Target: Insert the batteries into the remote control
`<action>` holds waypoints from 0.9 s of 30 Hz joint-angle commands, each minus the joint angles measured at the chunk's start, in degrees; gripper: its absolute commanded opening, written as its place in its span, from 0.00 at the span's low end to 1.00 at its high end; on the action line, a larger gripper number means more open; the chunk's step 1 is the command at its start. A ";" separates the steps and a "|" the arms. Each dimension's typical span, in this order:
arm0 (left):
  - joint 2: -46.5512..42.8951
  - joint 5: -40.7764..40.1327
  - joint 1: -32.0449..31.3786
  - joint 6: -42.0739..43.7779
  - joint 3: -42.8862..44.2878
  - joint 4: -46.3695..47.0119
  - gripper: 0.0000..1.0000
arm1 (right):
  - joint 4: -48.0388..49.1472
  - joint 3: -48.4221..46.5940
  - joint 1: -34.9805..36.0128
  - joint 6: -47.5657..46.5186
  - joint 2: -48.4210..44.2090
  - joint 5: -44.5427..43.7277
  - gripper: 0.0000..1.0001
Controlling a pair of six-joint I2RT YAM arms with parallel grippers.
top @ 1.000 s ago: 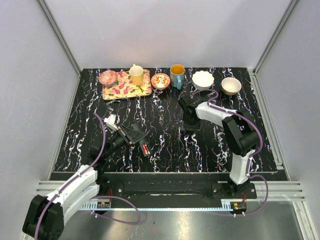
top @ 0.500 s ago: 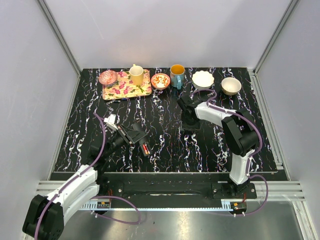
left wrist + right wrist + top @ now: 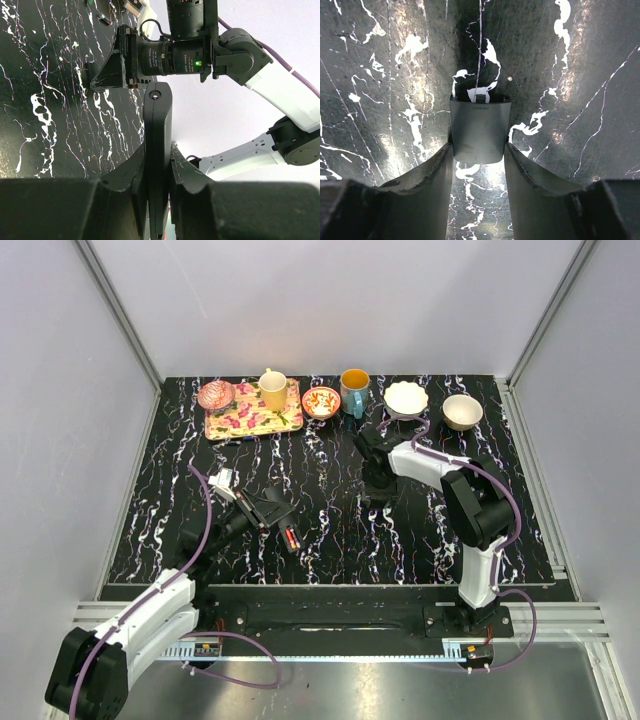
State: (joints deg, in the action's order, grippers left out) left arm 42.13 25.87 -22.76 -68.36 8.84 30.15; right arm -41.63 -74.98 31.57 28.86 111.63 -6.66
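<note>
Holding remote control (image 3: 157, 115) edge-on above black marbled table (image 3: 45, 100), left-front area | left gripper (image 3: 157, 152) fully closed on its flat faces, likely steadying it for cover fitting | right gripper (image 3: 479, 145) half-spread, pinching grey cover plate (image 3: 480, 125) by its edges, low at table centre, apparently to fit it onto the remote.

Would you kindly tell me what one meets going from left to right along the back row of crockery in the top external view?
Pink bowl → yellow cup → small red-patterned bowl → blue mug → white scalloped bowl → cream bowl.
</note>
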 commanded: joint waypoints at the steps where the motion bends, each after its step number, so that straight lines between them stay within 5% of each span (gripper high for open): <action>1: 0.06 -0.47 -0.17 0.51 0.83 4.13 0.00 | 1.46 4.93 -0.72 -1.88 6.93 -1.00 0.47; 9: 0.58 -0.12 -0.09 1.03 1.35 3.86 0.00 | 2.16 7.21 -0.90 -1.09 4.39 -0.99 0.28; 19: 8.66 -0.64 -1.05 0.07 4.51 9.47 0.00 | -10.82 8.80 4.36 -4.25 -21.17 -1.17 0.13; 27: 20.88 -3.54 -4.92 -0.64 9.78 18.88 0.00 | -19.36 4.51 10.79 -5.56 -31.99 4.27 0.00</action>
State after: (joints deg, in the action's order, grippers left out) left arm 59.31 24.86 -25.96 -68.90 13.72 39.03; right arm -54.96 -66.72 40.07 25.32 84.12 -5.91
